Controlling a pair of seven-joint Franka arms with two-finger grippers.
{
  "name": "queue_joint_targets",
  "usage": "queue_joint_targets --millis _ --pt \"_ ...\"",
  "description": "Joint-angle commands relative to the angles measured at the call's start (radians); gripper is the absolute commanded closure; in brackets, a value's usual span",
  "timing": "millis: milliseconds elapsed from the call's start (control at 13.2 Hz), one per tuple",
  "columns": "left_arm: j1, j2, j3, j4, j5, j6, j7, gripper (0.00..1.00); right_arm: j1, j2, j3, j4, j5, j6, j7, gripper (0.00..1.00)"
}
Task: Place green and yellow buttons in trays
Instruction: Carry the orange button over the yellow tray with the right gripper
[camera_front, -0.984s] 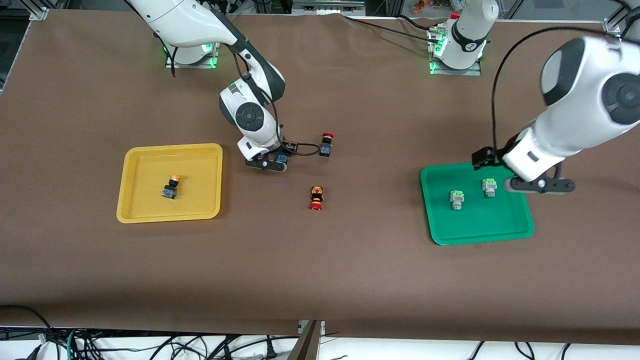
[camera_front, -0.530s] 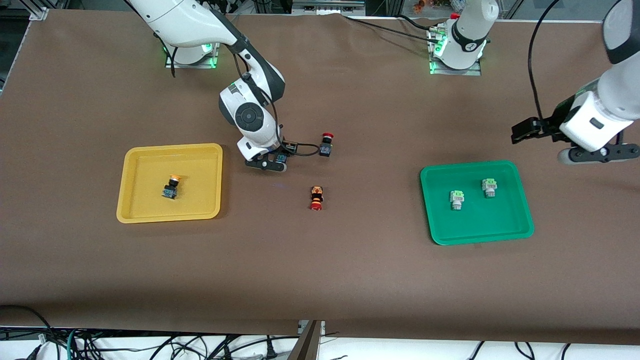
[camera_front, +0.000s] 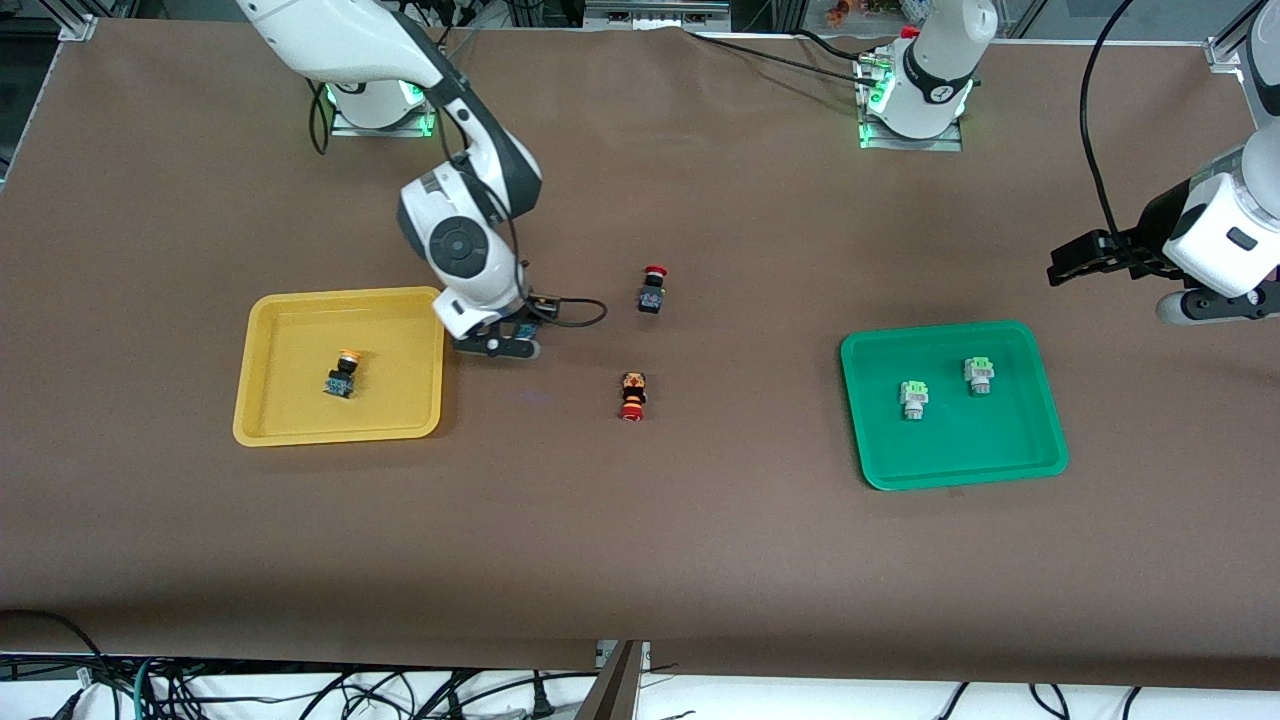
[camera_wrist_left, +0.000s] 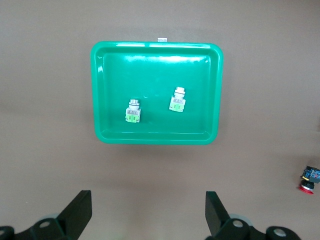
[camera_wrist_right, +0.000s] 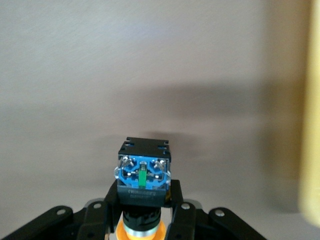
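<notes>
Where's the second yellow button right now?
The right tool grips the second yellow button in the air, just beside the yellow tray, toward the middle of the table.

A high front camera faces both arm bases across the brown table (camera_front: 640, 560). The left wrist camera looks straight down from well above the shallow green plastic tray (camera_wrist_left: 156, 137), also visible in the front view (camera_front: 955, 478). The right wrist camera sits close above the tabletop.
</notes>
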Motion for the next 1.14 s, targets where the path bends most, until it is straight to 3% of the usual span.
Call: queue_joint_targets --millis 0,151,454,606,681,757,1060 --pt "-0.002 0.025 0.001 0.045 -0.020 -0.032 0.010 0.00 -0.004 -0.042 -0.148 -0.014 -0.007 -0.056 -0.280 0.66" --pt "-0.004 0.030 0.001 0.052 -0.020 -0.032 0.010 0.00 -0.007 -0.032 -0.230 -0.018 0.000 -0.047 -0.431 0.66" --pt "-0.010 0.033 0.000 0.059 0.006 -0.032 0.010 0.00 -0.038 -0.003 -0.241 -0.021 0.013 -0.022 -0.450 0.63" --pt "-0.005 0.035 0.001 0.065 0.008 -0.030 0.010 0.00 -0.050 -0.003 -0.241 -0.017 0.013 -0.022 -0.447 0.20" --pt "-0.005 0.041 0.001 0.069 0.008 -0.030 0.010 0.00 -0.050 -0.008 -0.241 -0.012 0.013 -0.024 -0.443 0.08" --pt "-0.007 0.050 0.001 0.085 0.008 -0.030 0.008 0.00 -0.050 -0.014 -0.241 -0.009 0.013 -0.027 -0.441 0.02" --pt "-0.004 0.059 0.001 0.108 0.005 -0.030 0.008 0.00 -0.048 -0.075 -0.238 0.035 0.011 -0.085 -0.441 0.01"
